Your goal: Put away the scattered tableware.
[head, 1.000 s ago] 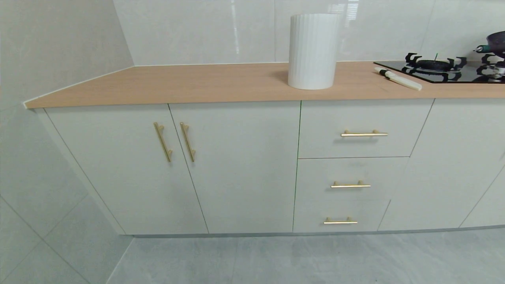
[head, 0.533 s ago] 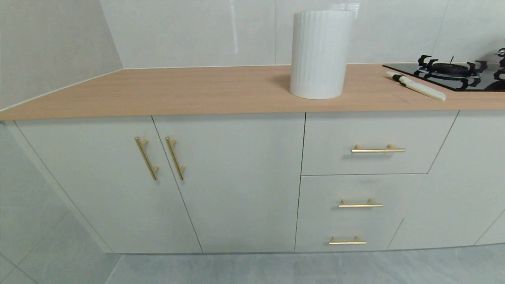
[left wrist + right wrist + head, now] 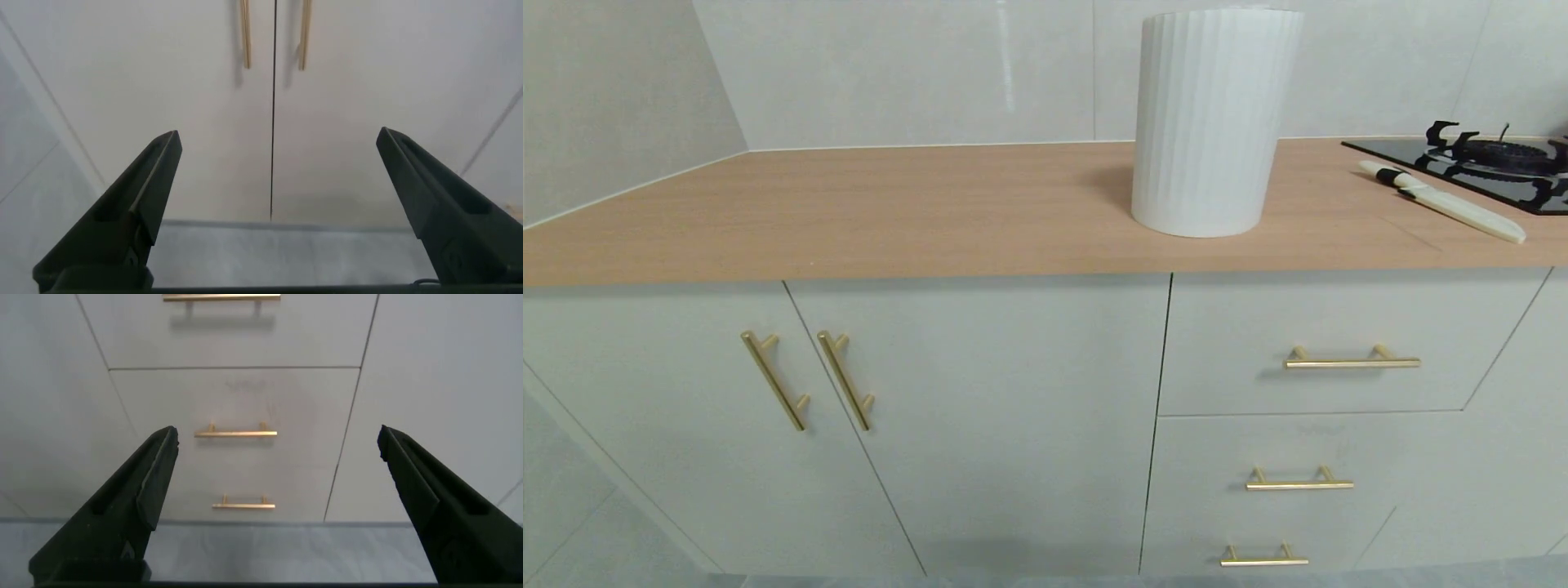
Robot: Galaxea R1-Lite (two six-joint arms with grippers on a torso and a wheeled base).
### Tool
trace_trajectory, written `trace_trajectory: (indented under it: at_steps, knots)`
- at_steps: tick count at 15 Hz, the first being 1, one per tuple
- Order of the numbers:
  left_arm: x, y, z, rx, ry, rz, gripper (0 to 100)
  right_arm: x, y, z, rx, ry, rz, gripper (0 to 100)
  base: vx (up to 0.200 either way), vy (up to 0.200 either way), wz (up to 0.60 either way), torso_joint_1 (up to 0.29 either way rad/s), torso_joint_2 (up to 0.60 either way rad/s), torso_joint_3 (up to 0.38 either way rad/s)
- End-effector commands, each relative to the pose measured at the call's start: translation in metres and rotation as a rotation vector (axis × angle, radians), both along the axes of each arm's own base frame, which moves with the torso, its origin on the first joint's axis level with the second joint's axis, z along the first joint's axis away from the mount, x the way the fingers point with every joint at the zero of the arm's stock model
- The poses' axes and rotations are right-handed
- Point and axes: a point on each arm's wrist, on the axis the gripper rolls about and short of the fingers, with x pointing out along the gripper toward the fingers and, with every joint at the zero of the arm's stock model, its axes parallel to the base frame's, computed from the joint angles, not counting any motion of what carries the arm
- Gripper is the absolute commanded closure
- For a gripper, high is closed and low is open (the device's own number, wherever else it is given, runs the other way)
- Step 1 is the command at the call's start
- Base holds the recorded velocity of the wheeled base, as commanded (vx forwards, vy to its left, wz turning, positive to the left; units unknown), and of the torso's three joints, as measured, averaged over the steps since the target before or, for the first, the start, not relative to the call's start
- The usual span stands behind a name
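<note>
knife [image 3: 1441, 202] lies on the bench [image 3: 890, 212] by the hob [image 3: 1494, 159], right of the ribbed holder [image 3: 1215, 122]; the camera has drawn nearer, so the pickup looks close. left end effector [image 3: 278, 139] and right end effector [image 3: 276, 434] hang released, empty.

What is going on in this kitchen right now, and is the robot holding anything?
Nothing is being handled yet. The left gripper is open and empty, facing the cabinet doors. The right gripper is open and empty, facing the drawers. On the countertop a white ribbed container stands upright. A knife lies apart from it, near the hob.
</note>
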Motion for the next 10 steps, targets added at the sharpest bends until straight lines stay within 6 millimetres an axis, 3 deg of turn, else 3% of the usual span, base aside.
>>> trace_trajectory:
  at_steps: [1,10]
  knots:
    - [0.0,0.0,0.0,0.0,0.0,0.001,0,0.0001,0.0,0.0001,0.0,0.001,0.001,0,0.2,0.0,0.0,0.002,0.0,0.002]
    - [0.0,0.0,0.0,0.0,0.0,0.001,0,0.0001,0.0,0.0001,0.0,0.001,0.001,0,0.0,0.0,0.0,0.0,0.0,0.0]
